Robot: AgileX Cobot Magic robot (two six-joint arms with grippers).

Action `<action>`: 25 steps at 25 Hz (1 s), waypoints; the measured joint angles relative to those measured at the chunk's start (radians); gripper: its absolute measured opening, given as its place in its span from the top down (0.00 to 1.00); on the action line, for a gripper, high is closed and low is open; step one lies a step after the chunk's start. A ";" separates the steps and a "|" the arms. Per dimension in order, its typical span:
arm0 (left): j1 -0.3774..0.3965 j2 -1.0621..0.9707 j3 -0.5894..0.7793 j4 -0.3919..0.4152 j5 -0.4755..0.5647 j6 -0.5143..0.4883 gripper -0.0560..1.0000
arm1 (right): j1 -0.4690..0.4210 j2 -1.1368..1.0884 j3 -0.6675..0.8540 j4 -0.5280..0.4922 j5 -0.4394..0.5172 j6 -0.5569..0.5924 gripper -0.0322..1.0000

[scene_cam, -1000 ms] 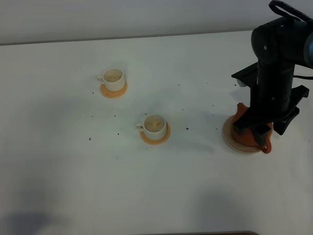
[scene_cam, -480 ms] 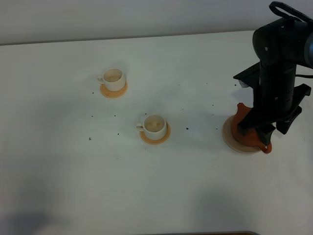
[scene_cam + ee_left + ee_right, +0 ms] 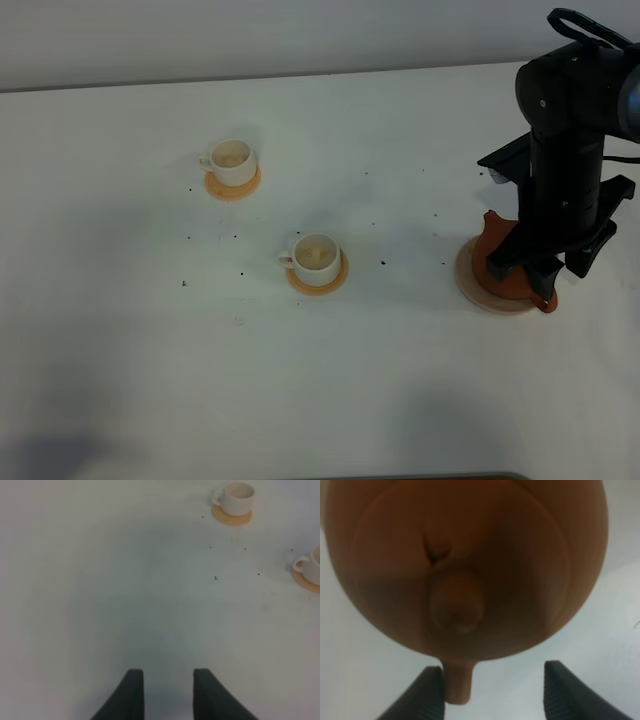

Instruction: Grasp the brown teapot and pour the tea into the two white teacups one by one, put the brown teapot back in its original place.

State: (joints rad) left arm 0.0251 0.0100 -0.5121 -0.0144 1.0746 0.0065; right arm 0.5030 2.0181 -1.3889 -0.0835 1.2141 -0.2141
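Teapot: the teapot (image 3: 500,268) sits on the beige coaster (image 3: 468,282), its home spot, so it stays steady.
Right gripper: the right gripper (image 3: 498,692) hangs just over the teapot with its fingers spread wide. It holds nothing.
Why wide: a thin part of the teapot, likely the handle (image 3: 457,685), pokes out between the fingers, close to one of them. The fingers do not squeeze it.
Near cup: the near cup (image 3: 318,255) stands well apart from the teapot, on an orange coaster (image 3: 318,282).
Far cup: the far cup (image 3: 233,160) stands farther from the teapot, on its own orange coaster.
Tea: both cups look tan inside, but the tea is not poured yet.
Left gripper: the left gripper (image 3: 164,695) is far from the teapot, past the cups. Its fingers are a little apart over bare table (image 3: 100,580), with nothing between them.
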 joint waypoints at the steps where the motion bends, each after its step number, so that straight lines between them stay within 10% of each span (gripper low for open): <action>1: 0.000 0.000 0.000 0.000 0.000 0.000 0.71 | 0.000 0.002 0.000 0.000 0.000 0.000 0.55; 15: 0.000 0.000 0.000 0.000 0.000 0.000 0.71 | 0.000 0.015 0.000 -0.001 -0.026 -0.001 0.57; 25: 0.000 0.000 0.000 0.000 0.000 0.000 0.71 | 0.000 0.017 0.000 0.001 -0.017 -0.004 0.78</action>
State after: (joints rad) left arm 0.0251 0.0100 -0.5121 -0.0144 1.0746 0.0065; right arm 0.5030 2.0353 -1.3889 -0.0822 1.1967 -0.2184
